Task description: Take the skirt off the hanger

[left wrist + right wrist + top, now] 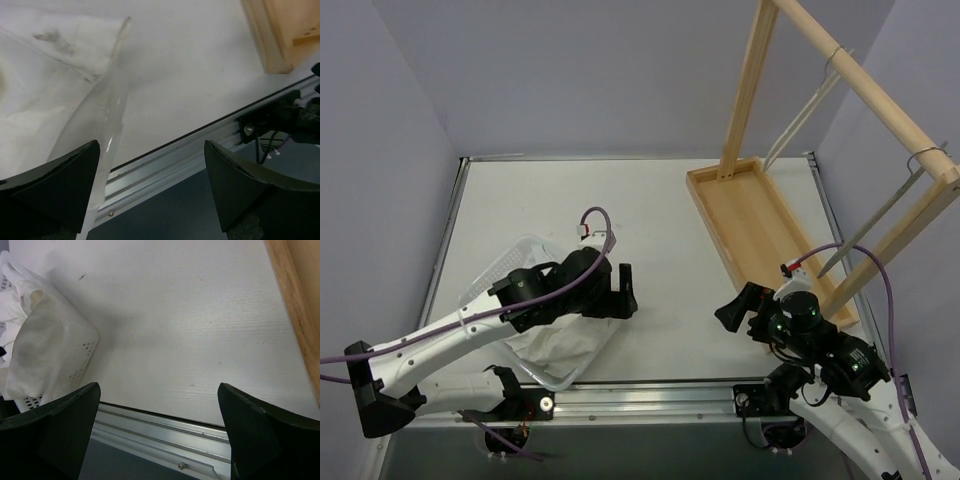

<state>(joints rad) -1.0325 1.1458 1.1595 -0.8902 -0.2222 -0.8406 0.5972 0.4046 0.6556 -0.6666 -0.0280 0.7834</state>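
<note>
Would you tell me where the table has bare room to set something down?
The widest bare patch is mid-table, between the white basket and the wooden tray. Another lies behind the basket, toward the back wall. Crowded: the near-left corner, with basket and left gripper, and the near-right by the right gripper.

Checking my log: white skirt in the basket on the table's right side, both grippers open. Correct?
No: the top external view shows the basket on the table's left side. The white skirt lies in it; left gripper and right gripper are open.
</note>
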